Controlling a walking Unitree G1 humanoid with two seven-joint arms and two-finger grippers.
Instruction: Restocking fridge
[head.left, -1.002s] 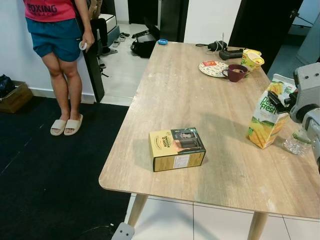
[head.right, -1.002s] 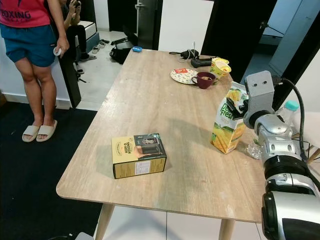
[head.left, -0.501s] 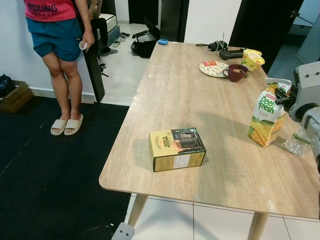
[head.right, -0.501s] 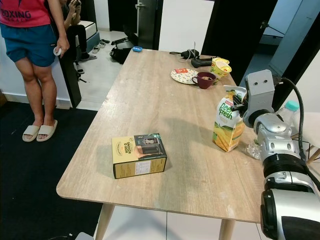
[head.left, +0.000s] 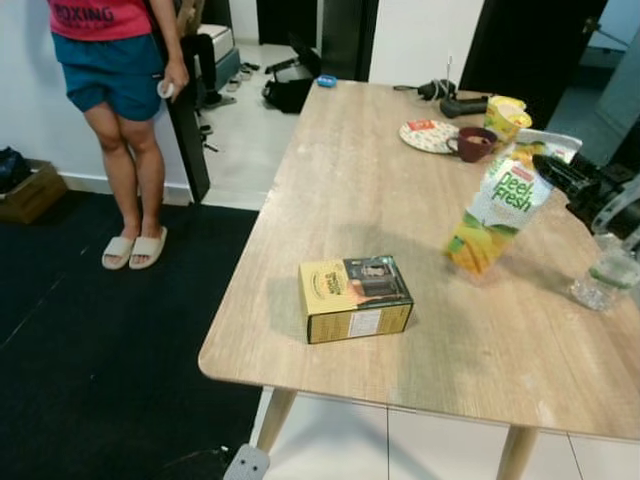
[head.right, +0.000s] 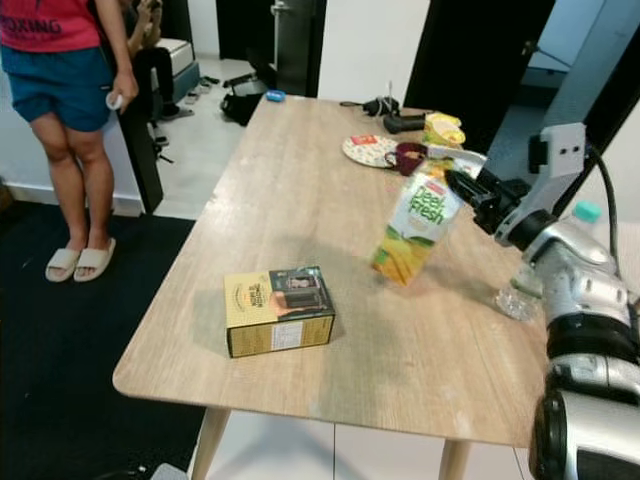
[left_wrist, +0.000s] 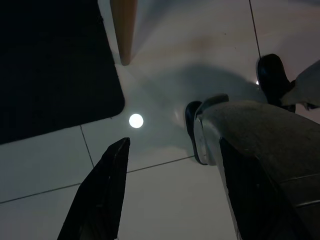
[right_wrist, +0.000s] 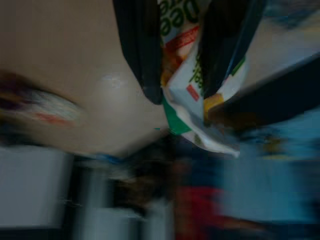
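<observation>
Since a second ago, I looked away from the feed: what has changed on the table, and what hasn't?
The right gripper, shut on the juice carton, has lifted it off the table and swung it toward the table's middle; the carton now hangs tilted, its bottom off the wood. Before, it stood upright by the water bottle. The yellow box, plate, mug, bottle and standing person stayed put. The left gripper hangs over the floor.

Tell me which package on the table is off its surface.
The juice carton, tilted in the right pincer; the yellow-and-black box lies flat on the table.

Matt wood table, seemingly cardboard carton
</observation>
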